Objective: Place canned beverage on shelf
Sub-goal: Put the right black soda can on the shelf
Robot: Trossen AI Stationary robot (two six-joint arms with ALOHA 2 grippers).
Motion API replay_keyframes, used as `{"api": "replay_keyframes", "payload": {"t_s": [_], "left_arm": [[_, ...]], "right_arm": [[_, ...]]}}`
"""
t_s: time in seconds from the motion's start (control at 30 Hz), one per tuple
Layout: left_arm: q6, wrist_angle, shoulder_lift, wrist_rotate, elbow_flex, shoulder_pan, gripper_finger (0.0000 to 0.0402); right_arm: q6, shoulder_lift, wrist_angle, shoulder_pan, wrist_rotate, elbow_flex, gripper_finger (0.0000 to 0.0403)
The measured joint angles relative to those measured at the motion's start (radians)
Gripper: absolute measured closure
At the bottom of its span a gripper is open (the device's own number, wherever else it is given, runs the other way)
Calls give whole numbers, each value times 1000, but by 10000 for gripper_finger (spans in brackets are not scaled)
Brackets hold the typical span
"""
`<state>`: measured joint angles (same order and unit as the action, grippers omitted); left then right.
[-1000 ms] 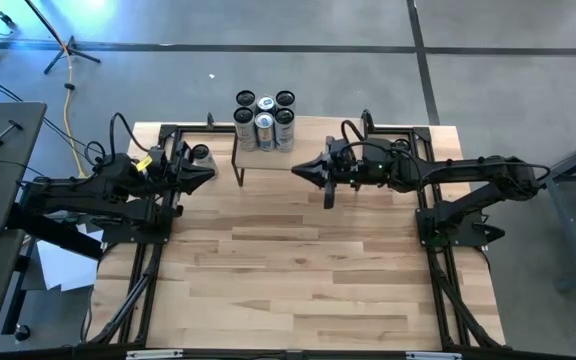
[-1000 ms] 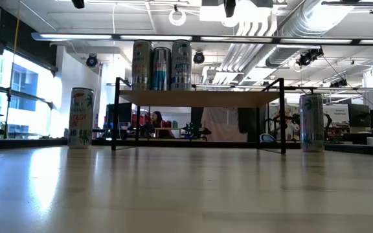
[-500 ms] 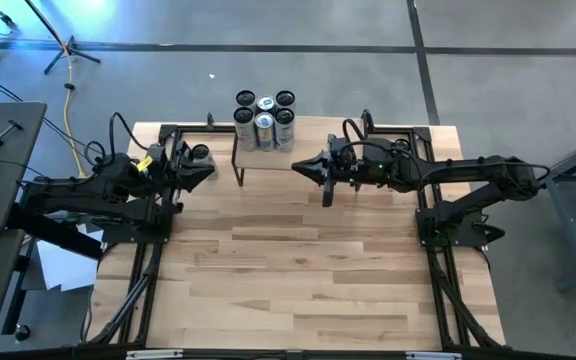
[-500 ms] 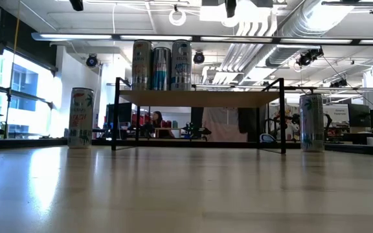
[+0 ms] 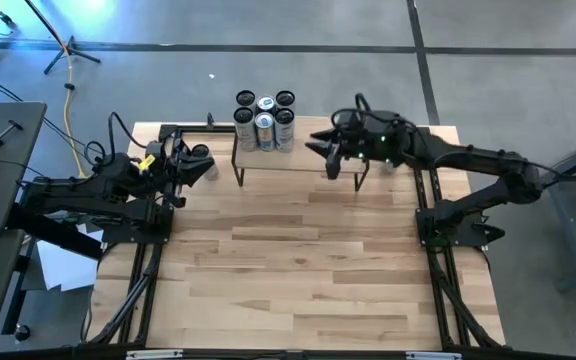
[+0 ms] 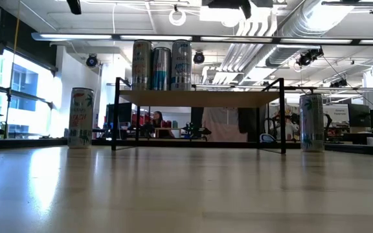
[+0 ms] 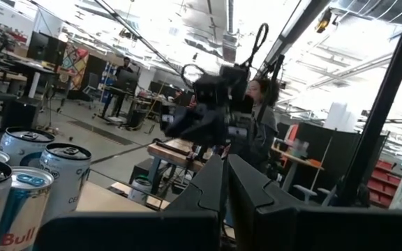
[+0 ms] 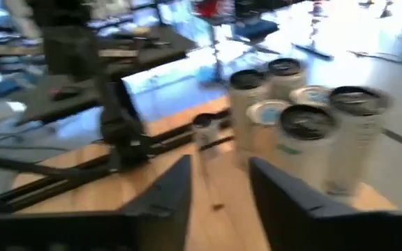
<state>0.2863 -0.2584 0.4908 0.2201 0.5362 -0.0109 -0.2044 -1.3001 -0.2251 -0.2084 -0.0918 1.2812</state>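
From above I am counting six cans point(image 5: 264, 121) clustered on the shelf point(image 5: 298, 162); the low view is showing only three there, plus one standing at each side on the table point(image 5: 298, 270). My right gripper point(image 5: 317, 147) is hovering over the shelf, fingers apparently parted, empty; my left gripper point(image 5: 206, 168) is waiting closed.

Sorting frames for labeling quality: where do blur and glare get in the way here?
Right wrist view: motion blur smears the cans on the shelf. Left wrist view: bright ceiling light washes out the room. Low view: backlit, with sheen on the table. High view: sharp and evenly lit.
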Motion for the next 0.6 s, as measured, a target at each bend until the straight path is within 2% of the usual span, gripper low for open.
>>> {"api": "replay_keyframes", "payload": {"t_s": [0.13, 0.27, 0.47, 0.6], "left_arm": [[0, 11, 0, -1, 0, 0, 402], [0, 29, 0, -32, 0, 0, 402], [0, 38, 0, -111, 0, 0, 402], [0, 53, 0, -113, 0, 0, 402]], "right_arm": [[-22, -17, -234, -18, -132, 139, 180], [-37, -37, -439, -42, -346, 244, 107], [-200, -36, -659, -114, -512, 290, 67], [-411, -36, -776, -211, -509, 276, 64]]}}
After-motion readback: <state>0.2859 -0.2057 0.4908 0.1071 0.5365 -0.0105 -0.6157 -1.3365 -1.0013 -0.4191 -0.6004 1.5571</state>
